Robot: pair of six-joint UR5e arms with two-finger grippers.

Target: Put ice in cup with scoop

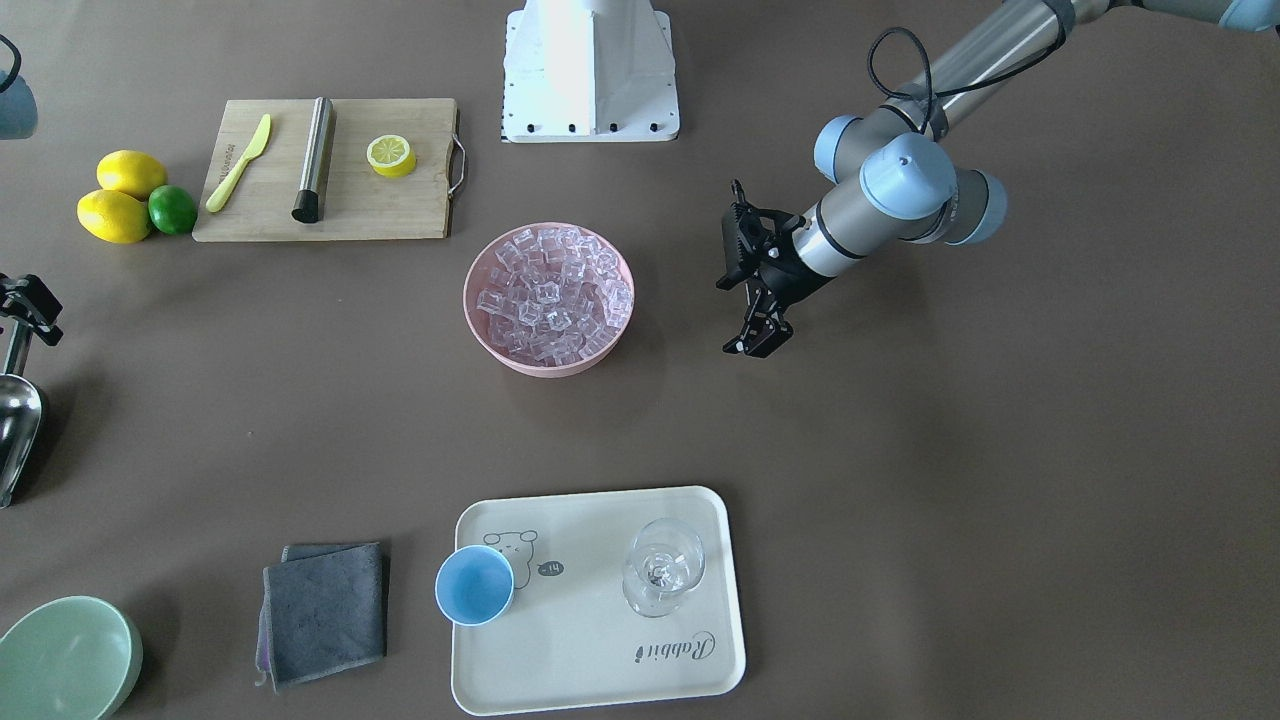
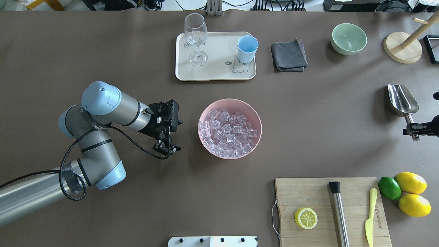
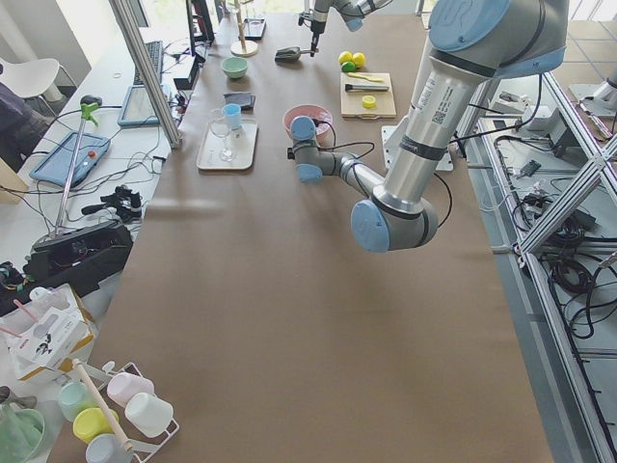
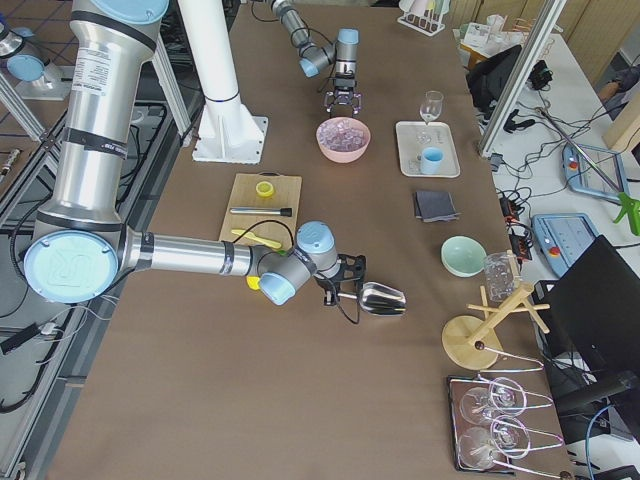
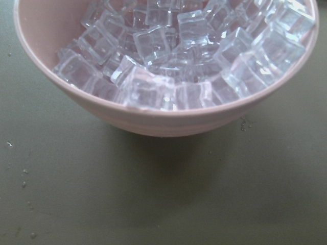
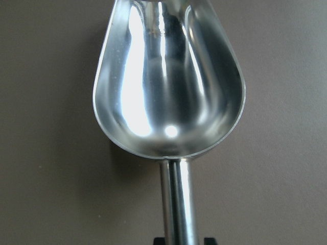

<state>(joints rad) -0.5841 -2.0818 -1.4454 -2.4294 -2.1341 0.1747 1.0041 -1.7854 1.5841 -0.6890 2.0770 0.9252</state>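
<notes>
The ice fills a pink bowl at mid-table; it also shows close up in the left wrist view. The light-blue cup stands empty on a cream tray at the far side. The steel scoop is at the table's right end, empty, its trough pointing away from the robot. My right gripper is shut on the scoop's handle. My left gripper is open and empty, pointing down just left of the pink bowl.
A wine glass shares the tray. A grey cloth, a pale-green bowl and a wooden stand lie far right. A cutting board near right carries a lemon half, a steel cylinder and a yellow knife, with lemons and a lime beside it.
</notes>
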